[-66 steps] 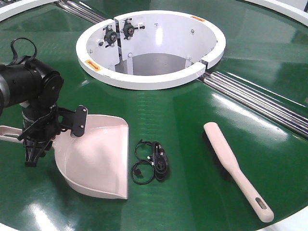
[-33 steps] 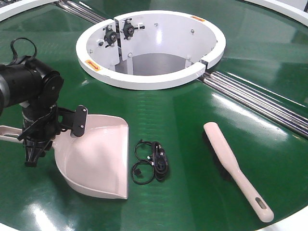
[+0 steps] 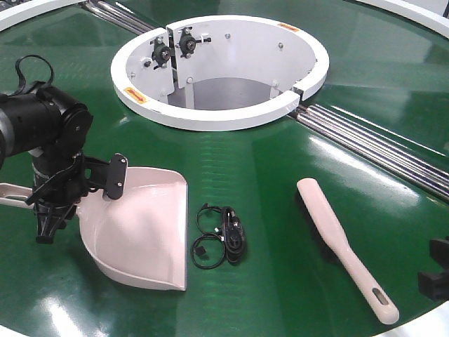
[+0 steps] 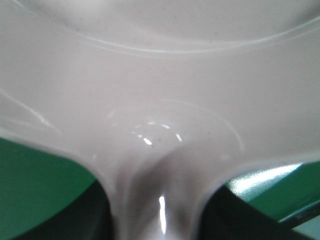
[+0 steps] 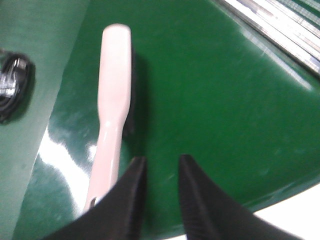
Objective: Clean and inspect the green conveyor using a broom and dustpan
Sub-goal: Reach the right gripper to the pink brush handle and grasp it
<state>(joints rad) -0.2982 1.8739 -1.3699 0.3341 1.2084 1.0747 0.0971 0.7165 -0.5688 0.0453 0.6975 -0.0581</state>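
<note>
Broom (image 3: pixel 338 237) lay untouched; right fingers (image 5: pixel 125 200), parted and empty near its handle, needed to straddle it squarely. Left fingers (image 3: pixel 48 217) gripped the dustpan (image 3: pixel 144 225).

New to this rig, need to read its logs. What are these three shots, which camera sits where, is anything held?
This is a two-armed robot; each arm ends in a two-finger gripper. The wide picture comes from a camera facing forward over the green conveyor, a glossy ring-shaped belt with a white rim round its centre hole. The other two come from cameras on the wrists, looking along the fingers. On the belt lie a dustpan, a bundle of black cable and a broom. The left gripper appears clamped on the dustpan's handle, so its camera shows little but pan. The right gripper is open and empty, beside the broom's handle.
</note>
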